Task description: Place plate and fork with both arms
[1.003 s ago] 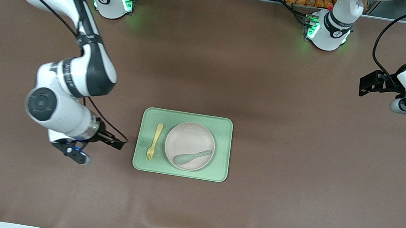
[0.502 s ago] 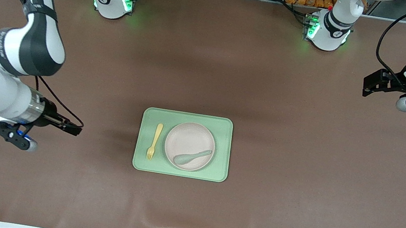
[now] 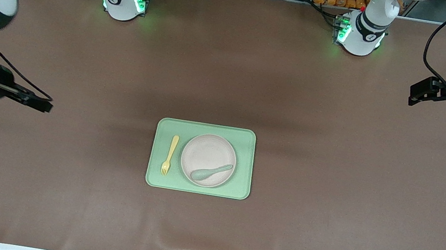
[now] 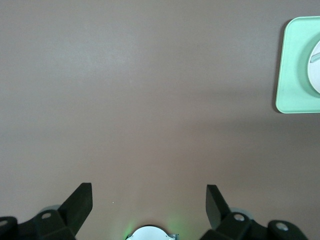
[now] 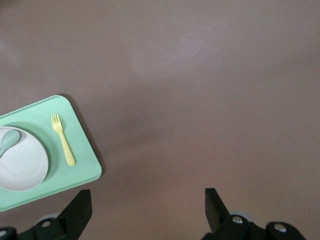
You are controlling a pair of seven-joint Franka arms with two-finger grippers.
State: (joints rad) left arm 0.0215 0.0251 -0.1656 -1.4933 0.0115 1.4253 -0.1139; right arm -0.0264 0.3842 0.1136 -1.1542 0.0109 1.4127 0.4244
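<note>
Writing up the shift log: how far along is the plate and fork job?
It looks done: the plate and the fork lie side by side on the green tray, a spoon on the plate. Nothing is in hand: the left claw and right claw are open over bare table at their own ends. Nothing visible remains.

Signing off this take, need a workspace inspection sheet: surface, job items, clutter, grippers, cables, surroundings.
Surface: brown mat, slight ripple at the edge nearest the front camera.
Job's things: plate and fork side by side on the green tray, fork toward the right arm's end.
Clutter: green spoon lying on the plate.
Grippers: left gripper open, empty, over bare mat at its end; right gripper open, empty, over bare mat at its end.
Cables: black leads along both arms; none on the mat.
Surroundings: frame and equipment past the arm bases.
</note>
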